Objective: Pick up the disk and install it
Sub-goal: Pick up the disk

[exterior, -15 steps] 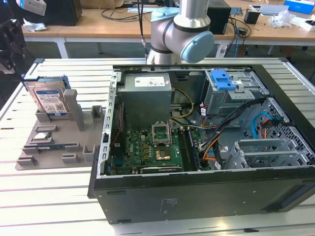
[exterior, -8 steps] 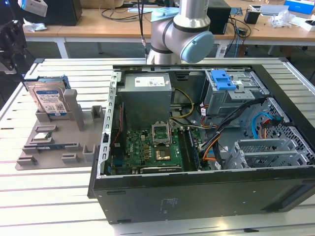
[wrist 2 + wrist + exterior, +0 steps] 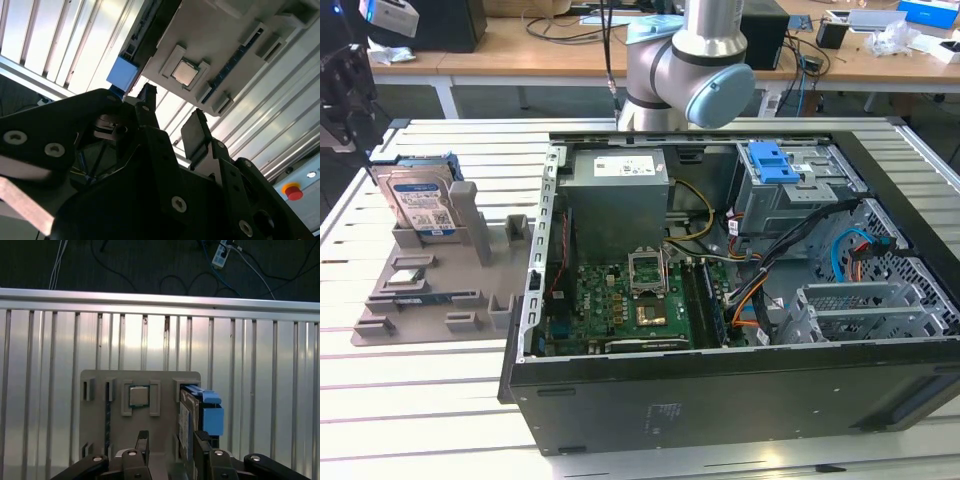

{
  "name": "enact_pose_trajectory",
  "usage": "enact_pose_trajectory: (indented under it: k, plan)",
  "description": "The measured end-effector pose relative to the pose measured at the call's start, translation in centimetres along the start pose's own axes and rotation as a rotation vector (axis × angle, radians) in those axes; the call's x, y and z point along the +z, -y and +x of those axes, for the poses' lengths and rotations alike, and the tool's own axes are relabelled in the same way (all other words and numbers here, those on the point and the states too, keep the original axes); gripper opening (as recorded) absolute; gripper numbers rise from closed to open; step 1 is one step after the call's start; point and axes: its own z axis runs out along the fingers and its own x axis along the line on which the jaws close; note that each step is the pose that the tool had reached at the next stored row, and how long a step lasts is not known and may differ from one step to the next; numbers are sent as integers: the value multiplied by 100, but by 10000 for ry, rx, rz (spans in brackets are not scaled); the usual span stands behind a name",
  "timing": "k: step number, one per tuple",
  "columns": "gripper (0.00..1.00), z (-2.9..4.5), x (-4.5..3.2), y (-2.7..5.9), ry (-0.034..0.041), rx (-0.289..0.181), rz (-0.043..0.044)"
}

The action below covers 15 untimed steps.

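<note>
In the first wrist view my fingers [image 3: 143, 439] hang spread and empty above the grey holder [image 3: 415, 310]. At the exterior view's left, the disk [image 3: 420, 205] stands on edge in it (open computer case [image 3: 720, 392] to its right). I'd centre the gap over its flat faces and descend squarely before closing.
</note>
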Motion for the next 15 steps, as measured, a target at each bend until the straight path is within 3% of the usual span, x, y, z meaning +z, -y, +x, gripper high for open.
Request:
enact_pose_trajectory:
  k: [15]
  plan:
    - [48,-7,91,4,1,0,1]
